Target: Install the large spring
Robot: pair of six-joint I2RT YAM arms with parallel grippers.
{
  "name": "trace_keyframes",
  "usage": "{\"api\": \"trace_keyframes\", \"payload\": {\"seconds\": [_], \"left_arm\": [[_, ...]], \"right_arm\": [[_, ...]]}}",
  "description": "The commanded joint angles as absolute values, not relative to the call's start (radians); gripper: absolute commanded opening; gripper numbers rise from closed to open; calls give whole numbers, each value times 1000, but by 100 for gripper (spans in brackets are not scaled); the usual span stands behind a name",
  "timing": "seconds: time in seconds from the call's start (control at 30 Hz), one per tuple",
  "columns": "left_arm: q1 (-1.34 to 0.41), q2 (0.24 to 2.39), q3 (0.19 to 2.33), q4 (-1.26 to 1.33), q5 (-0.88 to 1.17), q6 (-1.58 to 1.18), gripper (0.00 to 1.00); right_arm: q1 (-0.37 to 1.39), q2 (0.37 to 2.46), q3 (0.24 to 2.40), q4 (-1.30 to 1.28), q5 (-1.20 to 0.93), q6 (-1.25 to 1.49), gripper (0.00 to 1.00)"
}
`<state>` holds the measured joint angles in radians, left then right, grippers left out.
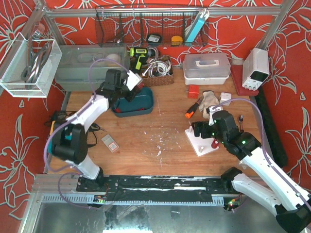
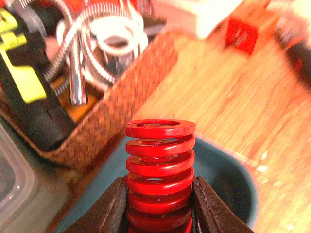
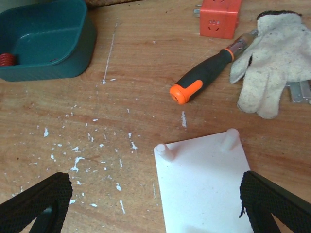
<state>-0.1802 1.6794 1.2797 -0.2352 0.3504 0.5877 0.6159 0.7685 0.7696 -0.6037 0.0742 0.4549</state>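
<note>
The large red spring [image 2: 160, 145] stands upright between the fingers [image 2: 112, 208] of my left gripper [image 2: 160, 194], which is shut on its lower coils. It hangs above the teal tray [image 2: 228, 179]. In the top view the left gripper [image 1: 130, 90] is over this tray [image 1: 146, 104] at the back left. My right gripper [image 3: 155, 208] is open and empty, its jaws wide apart above the white plate [image 3: 204, 189]. The plate has two bare white pegs [image 3: 164, 151] at its far edge. In the top view the right gripper [image 1: 198, 130] is over the plate [image 1: 200, 145], where a small red piece [image 1: 214, 143] stands.
An orange-handled screwdriver [image 3: 204, 77], a work glove [image 3: 272, 63] and an orange block [image 3: 220, 17] lie beyond the plate. A wicker basket [image 2: 112, 111] of cables and a yellow drill [image 1: 138, 56] stand behind the tray. A red coil [image 3: 6, 59] shows at the tray's left end.
</note>
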Motion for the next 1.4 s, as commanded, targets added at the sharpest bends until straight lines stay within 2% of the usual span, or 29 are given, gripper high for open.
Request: {"api": "trace_keyframes", "payload": {"seconds": [0.0, 0.1, 0.23, 0.43, 0.67, 0.83, 1.03, 1.37], "left_arm": [[-233, 1482, 1045, 192, 431, 322, 5], [-317, 1354, 845, 428, 396, 238, 5], [-495, 1249, 703, 562, 173, 156, 4], [-667, 1142, 416, 859, 136, 52, 6], [-830, 1126, 168, 1056, -13, 152, 4], [-860, 1106, 122, 1159, 19, 178, 1], [-867, 1158, 120, 1202, 47, 185, 0], [-882, 1128, 121, 1197, 87, 197, 0]], "right_arm": [[618, 780, 818, -605, 19, 479, 95], [620, 795, 843, -597, -5, 477, 94], [619, 831, 884, -584, -111, 487, 90], [623, 862, 858, -483, -341, 548, 81], [771, 900, 831, -397, -288, 615, 72], [849, 939, 803, -360, -207, 645, 66], [897, 1062, 853, -273, -243, 618, 61], [917, 1223, 919, -216, -263, 586, 61]]}}
